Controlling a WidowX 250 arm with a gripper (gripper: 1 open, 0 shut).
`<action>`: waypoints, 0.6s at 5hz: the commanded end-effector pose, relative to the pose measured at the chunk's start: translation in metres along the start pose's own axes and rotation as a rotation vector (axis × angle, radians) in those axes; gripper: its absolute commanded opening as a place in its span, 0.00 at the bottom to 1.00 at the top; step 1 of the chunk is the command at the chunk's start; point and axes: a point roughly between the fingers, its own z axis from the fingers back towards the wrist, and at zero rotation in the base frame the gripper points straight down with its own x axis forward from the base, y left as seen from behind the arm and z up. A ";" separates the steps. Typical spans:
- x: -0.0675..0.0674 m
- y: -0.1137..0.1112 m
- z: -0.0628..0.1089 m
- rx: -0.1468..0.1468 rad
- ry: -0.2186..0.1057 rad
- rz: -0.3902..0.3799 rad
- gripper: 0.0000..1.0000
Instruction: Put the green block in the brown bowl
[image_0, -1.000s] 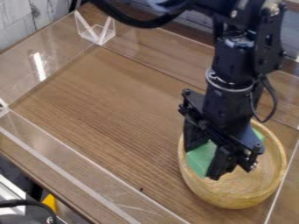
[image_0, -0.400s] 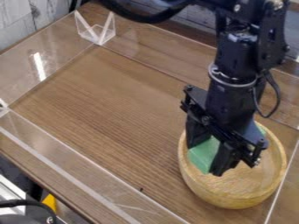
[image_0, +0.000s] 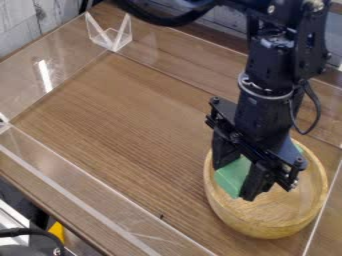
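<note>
The green block (image_0: 233, 178) is being gripped between the black gripper's (image_0: 246, 177) closed fingers (image_0: 222, 158) and is being held inside the brown bowl (image_0: 269, 216).

Black arm (image_0: 267, 75) reaching down from top right — jaws pointed downward, gripper (image_0: 250, 178) closed.

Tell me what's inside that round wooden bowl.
The green block shows at the left side inside the bowl, partly covered by the black gripper. Whatever lies beneath the gripper is hidden.
</note>
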 end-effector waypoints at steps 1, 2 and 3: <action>0.005 0.000 0.014 0.003 -0.057 -0.003 0.00; 0.004 -0.001 0.013 0.005 -0.056 -0.001 0.00; 0.004 -0.001 0.013 0.007 -0.056 0.001 0.00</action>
